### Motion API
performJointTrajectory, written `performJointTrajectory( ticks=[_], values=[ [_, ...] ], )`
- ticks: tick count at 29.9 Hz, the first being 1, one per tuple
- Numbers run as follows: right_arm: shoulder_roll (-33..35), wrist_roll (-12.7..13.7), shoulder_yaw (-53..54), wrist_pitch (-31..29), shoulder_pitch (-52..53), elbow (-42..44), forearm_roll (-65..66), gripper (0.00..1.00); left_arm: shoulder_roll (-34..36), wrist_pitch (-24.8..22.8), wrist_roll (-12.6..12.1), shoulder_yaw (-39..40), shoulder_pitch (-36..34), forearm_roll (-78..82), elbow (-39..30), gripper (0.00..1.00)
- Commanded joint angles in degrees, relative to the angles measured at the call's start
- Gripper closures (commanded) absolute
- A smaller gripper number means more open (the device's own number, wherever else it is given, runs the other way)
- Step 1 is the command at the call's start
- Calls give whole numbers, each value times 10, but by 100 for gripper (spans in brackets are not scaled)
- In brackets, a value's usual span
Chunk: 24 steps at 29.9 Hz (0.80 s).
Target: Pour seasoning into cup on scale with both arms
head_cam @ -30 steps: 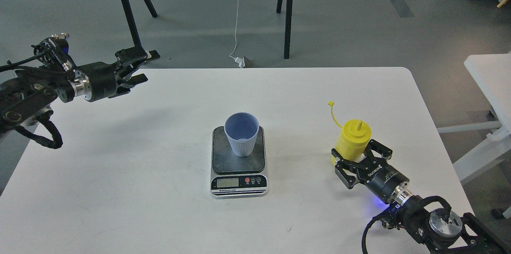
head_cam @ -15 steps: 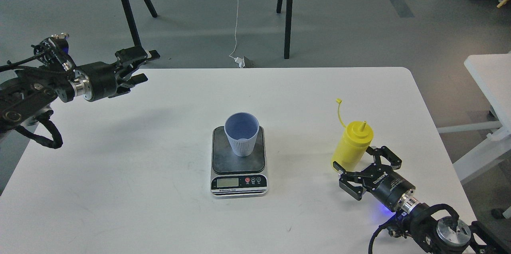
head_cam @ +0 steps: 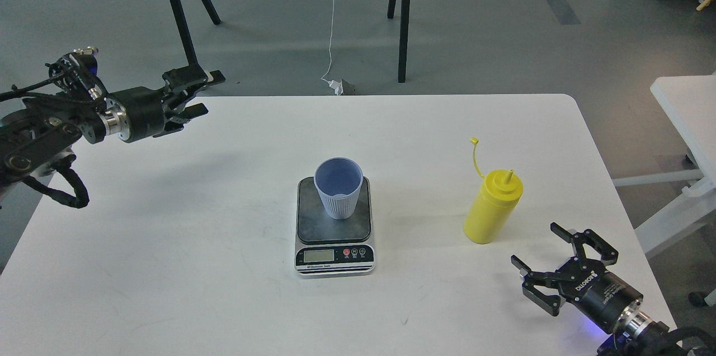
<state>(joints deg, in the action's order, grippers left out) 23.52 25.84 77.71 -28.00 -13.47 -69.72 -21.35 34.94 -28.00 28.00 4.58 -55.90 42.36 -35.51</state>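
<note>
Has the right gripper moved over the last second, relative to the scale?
Yes. The right gripper, jaws open, has drawn back from the yellow bottle toward the table's near right corner, farther from the scale.

Clearance around the scale
Bare table on your left; cup stands on top; bottle well right.

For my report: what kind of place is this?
Probably a robotics lab or workshop: bare grey floor, loose cables, a trestle bench, and a white table with a scale.
</note>
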Motion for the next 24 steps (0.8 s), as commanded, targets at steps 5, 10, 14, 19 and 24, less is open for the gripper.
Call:
performJointTrajectory(
  ticks=[5,10,14,19,24],
  values=[
    [31,-40,58,0,89,-10,3,0,7,0,0,3,0,-5,0,0],
    [39,-40,33,0,229,66,11,0,8,0,0,10,1,-23,0,0],
    [37,-41,-40,0,352,156,22,0,8,0,0,25,1,-110,1,0],
    [19,-46,-84,0,452,251,22,0,11,0,0,35,1,-194,4,0],
    [-20,-47,-103,0,498,309,23,0,17,0,0,89,21,-276,20,0]
  ],
)
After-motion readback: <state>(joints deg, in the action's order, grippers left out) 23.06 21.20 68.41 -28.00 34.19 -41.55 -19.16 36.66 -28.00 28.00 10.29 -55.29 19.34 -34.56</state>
